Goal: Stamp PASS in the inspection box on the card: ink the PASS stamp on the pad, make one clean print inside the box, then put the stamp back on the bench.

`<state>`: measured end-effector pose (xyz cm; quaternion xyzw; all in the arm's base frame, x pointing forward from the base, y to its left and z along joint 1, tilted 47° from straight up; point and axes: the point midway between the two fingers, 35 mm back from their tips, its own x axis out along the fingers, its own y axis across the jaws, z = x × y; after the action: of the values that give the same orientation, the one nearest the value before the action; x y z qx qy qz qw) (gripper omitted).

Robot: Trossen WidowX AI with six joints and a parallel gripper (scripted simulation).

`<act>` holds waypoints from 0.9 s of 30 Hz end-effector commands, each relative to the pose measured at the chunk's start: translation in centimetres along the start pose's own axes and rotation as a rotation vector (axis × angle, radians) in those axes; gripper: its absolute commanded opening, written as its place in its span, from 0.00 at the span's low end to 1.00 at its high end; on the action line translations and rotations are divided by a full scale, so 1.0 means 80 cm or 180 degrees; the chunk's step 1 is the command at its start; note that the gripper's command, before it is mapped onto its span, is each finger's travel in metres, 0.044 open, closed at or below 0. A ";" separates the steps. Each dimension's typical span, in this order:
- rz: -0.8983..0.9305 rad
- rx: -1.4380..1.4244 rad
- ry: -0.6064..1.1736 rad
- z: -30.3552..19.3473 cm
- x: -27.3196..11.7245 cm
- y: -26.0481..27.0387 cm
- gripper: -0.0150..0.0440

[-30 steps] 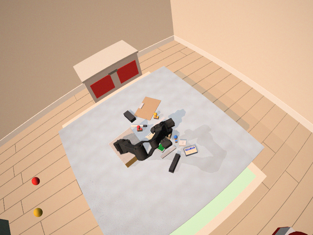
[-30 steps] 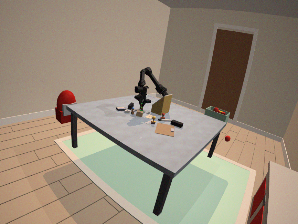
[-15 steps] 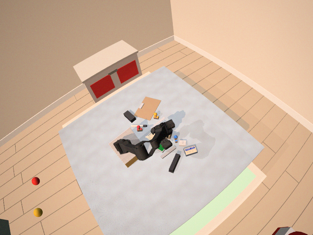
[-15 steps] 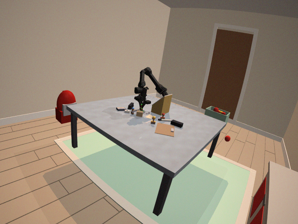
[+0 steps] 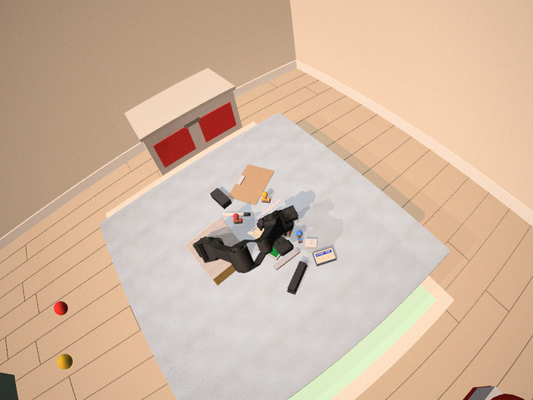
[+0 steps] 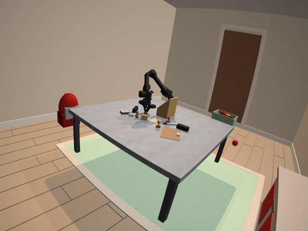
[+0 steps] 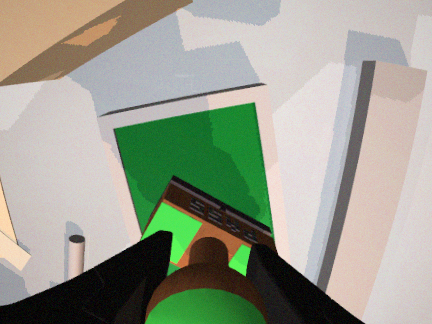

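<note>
My gripper (image 7: 210, 251) (image 6: 146, 111) is shut on the green-knobbed stamp (image 7: 206, 307) by its brown neck; dark lettering on its base is hard to read. The stamp's base overlaps the near part of the green ink pad (image 7: 269, 150) (image 5: 274, 253) in the wrist view, turned at an angle to the pad's edges. A shadow falls on the pad; whether stamp and pad touch cannot be told. The cream card (image 5: 256, 232) (image 6: 154, 120) lies beside the pad, partly under the arm in the top view. Its inspection box cannot be made out.
A cardboard block (image 6: 144, 117) (image 7: 45, 30) stands near the pad, a pale bar (image 5: 286, 259) (image 7: 387, 150) on its other side. Stamps with blue (image 5: 299, 233), red (image 5: 236, 217) and yellow (image 5: 264, 195) knobs stand around. A wedge-shaped stand (image 6: 166, 110) and a clipboard (image 6: 169, 134) are also there.
</note>
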<state>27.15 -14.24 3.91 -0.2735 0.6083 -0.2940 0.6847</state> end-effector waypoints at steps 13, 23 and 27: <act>0.0014 0.0000 0.0002 -0.002 0.005 0.002 0.25; 0.0013 0.0000 0.0002 -0.002 0.007 0.002 0.25; 0.0013 0.0000 0.0002 -0.002 0.007 0.002 0.25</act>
<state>27.06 -14.56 3.49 -0.2713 0.6082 -0.2957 0.6849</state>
